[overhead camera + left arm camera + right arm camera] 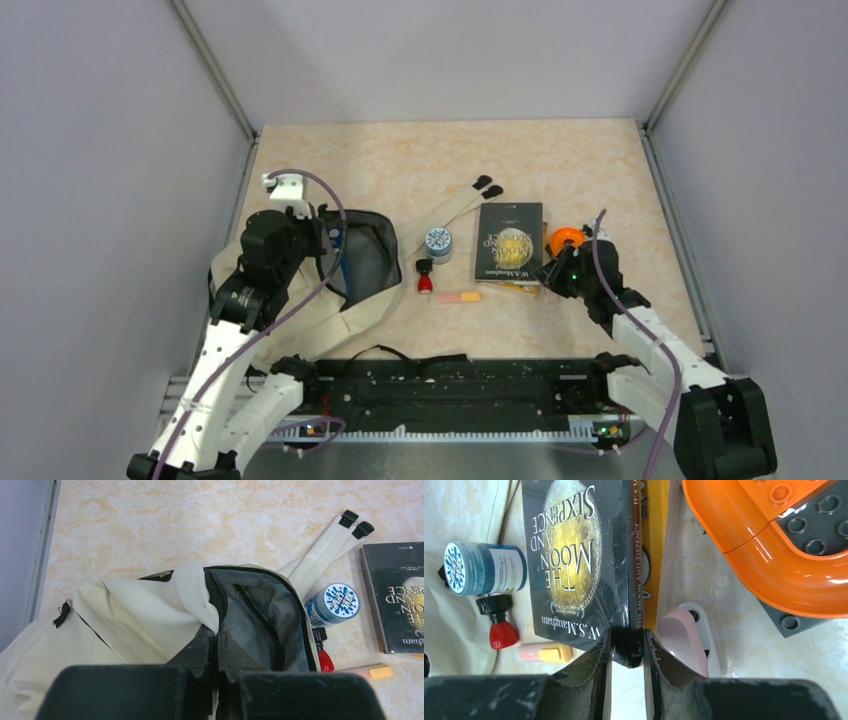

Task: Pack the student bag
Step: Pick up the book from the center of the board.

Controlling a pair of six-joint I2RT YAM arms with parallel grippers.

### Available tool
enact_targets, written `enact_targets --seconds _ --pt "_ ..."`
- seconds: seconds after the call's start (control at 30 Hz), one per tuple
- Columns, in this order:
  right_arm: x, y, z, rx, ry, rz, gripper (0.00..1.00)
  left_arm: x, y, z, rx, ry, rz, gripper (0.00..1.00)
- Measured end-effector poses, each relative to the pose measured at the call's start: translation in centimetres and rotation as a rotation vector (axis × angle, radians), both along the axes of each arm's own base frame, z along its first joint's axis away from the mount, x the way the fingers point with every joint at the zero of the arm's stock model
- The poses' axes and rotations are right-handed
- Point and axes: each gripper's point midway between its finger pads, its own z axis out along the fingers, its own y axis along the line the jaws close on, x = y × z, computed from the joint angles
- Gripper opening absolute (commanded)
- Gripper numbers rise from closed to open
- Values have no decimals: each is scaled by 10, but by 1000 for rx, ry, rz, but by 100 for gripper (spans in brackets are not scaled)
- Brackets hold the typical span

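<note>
The beige student bag (300, 300) lies at the left, its mouth open to a grey lining (260, 625). My left gripper (218, 630) is shut on the bag's opening rim and holds it up. A black book, "The Moon and Sixpence" (508, 240), lies mid-table on a yellow book (655, 555). My right gripper (626, 639) is shut on the black book's near spine corner (626, 650). In the top view the right gripper (553, 272) sits at the book's near right corner.
A blue-lidded jar (438, 242), a red-capped small bottle (425, 280) and a pink-yellow eraser (458, 297) lie between bag and book. An orange and grey toy (566, 238) and a pink-white object (689, 635) sit right of the books. The bag's shoulder straps (465, 203) stretch toward the back.
</note>
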Motion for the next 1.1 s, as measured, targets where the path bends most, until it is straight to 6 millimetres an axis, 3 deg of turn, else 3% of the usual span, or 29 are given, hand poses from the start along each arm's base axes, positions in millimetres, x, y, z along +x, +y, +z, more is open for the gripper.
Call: enact_targets --seconds 0.03,0.17,0.4,0.73,1.0,1.1 --pt "-1 -1 1 -6 -2 -2 8 0 0 0 0 0 0 0" --pt "-4 -8 7 -35 -25 -12 0 0 0 0 0 0 0 0" --pt "0 -11 38 -63 -104 9 0 1 0 -2 2 7 0 0" --pt "23 -4 106 -98 -278 91 0 2 -1 -3 3 10 -1 0" --pt "25 12 107 -129 -294 206 0 2 -1 -3 1 11 -5 0" --pt "22 26 111 -184 -327 267 0 2 -2 -3 1 12 -7 0"
